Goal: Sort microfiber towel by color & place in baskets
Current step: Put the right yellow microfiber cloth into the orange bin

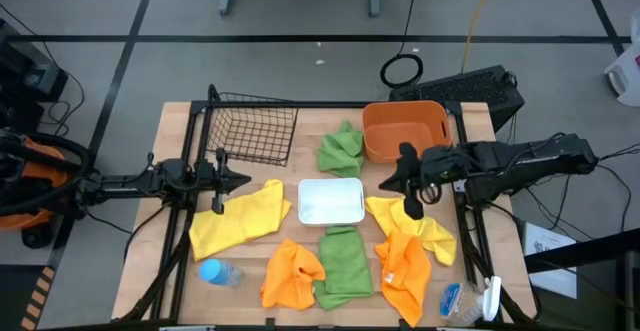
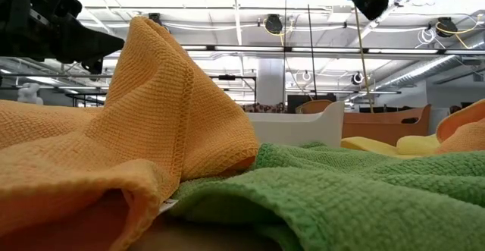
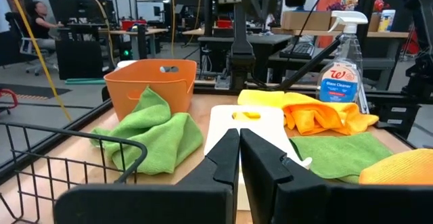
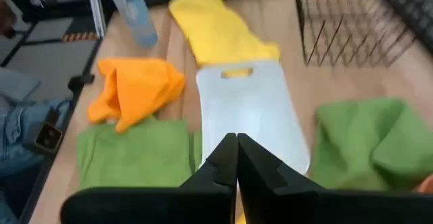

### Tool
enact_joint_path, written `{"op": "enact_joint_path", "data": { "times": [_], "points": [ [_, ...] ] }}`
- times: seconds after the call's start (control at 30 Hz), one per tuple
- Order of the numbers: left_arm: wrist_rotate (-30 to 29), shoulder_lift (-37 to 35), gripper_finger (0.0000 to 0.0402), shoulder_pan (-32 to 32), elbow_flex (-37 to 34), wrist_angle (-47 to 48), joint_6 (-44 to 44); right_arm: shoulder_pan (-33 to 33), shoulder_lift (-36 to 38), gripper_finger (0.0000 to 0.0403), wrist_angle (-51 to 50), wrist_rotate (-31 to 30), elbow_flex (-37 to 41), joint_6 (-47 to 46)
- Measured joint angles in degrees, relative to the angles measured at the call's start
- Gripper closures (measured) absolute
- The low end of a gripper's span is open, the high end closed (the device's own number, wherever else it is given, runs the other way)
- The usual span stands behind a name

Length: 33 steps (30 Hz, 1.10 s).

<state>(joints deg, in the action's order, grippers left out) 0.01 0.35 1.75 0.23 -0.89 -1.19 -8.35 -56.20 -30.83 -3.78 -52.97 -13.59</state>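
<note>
Bright, even light falls from ceiling strip lamps (image 2: 227, 50), which glare white in the low view. Shadows on the table (image 1: 180, 151) are soft and faint. In the low view the near orange towel (image 2: 114, 145) and green towel (image 2: 341, 190) fill about the lower half of the frame, slightly soft. The right wrist view is blurred throughout; the left wrist view is sharp.

overhead camera looks straight down; both wrist cameras share the white tray (image 3: 247, 126).
</note>
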Motion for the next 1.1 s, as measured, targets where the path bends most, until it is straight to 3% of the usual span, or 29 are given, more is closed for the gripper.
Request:
{"op": "enact_joint_path", "data": {
  "times": [0.17,0.37,0.7,0.9,1.1],
  "points": [
    [-0.19,-0.01,0.0379,0.01,0.0,0.07,-0.06,-2.51,-0.97,0.0403,-4.52,-3.79,2.83,-6.04],
    [-0.58,-0.01,0.0379,-0.01,0.0,0.11,-0.11,-5.45,-1.23,0.0403,-11.61,-4.26,3.39,-18.76],
    [-1.15,0.3,0.0379,0.01,0.0,0.18,-1.55,-11.65,-3.48,0.0396,-17.05,-7.27,3.41,-29.51],
    [-1.18,1.94,0.0379,0.0,0.0,0.24,-1.55,-13.7,-8.34,0.0338,-21.4,-8.21,3.41,-33.67],
    [-1.22,4.27,0.0379,-0.01,0.02,0.26,-1.6,-13.89,-14.68,0.0236,-23.02,-8.21,3.41,-37.41]
  ]
}}
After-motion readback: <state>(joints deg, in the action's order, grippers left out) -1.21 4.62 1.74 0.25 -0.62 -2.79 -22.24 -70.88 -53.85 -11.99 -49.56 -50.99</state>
